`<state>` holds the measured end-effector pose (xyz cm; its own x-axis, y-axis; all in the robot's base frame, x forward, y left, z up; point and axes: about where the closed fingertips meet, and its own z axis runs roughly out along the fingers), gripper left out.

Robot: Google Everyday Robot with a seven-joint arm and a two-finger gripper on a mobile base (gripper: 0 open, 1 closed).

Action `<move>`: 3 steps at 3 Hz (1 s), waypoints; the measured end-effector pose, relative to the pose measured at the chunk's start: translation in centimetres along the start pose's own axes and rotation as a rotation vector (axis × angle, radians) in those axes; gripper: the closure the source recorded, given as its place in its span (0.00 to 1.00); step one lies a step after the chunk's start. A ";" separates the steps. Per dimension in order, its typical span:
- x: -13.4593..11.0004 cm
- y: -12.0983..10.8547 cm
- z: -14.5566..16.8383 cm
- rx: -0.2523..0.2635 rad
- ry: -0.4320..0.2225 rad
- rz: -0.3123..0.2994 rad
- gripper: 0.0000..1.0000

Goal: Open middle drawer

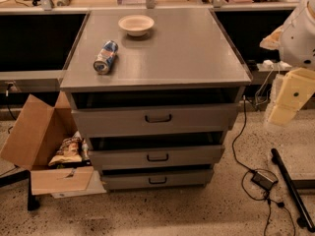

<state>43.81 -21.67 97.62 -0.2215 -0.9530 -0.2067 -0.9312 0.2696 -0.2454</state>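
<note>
The gripper (289, 98) hangs in the air off the table's (197, 58) front right corner, above the level of the top and well apart from every drawer. Whether it is open or closed cannot be told.

The middle drawer (197, 157) sits under the table's front edge, second of three stacked fronts, and looks slightly open. Its face points out toward the camera. Its long axis runs left to right, parallel to the front edge, and its small dark handle (157, 157) lies along the same line, so the pull should probably be straight out from the front.

The main risk is catching the wrong handle. The top drawer's handle (158, 118) and the bottom drawer's handle (157, 180) sit directly above and below it and look alike. Swinging in from the right, the arm could also clip the front right corner. A jerky pull may shake the cabinet, and the can (106, 57) lying on its side near the left edge could roll off. The bowl (136, 24) by the far edge seems safer.
</note>
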 end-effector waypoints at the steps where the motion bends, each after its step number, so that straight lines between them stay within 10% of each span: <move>1: -0.2 0.1 0.1 0.001 0.001 -0.009 0.00; 3: -5.4 3.8 6.0 -0.099 0.026 -0.122 0.00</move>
<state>43.23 -14.68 92.14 -0.1110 -0.9815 -0.1559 -0.9753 0.1377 -0.1727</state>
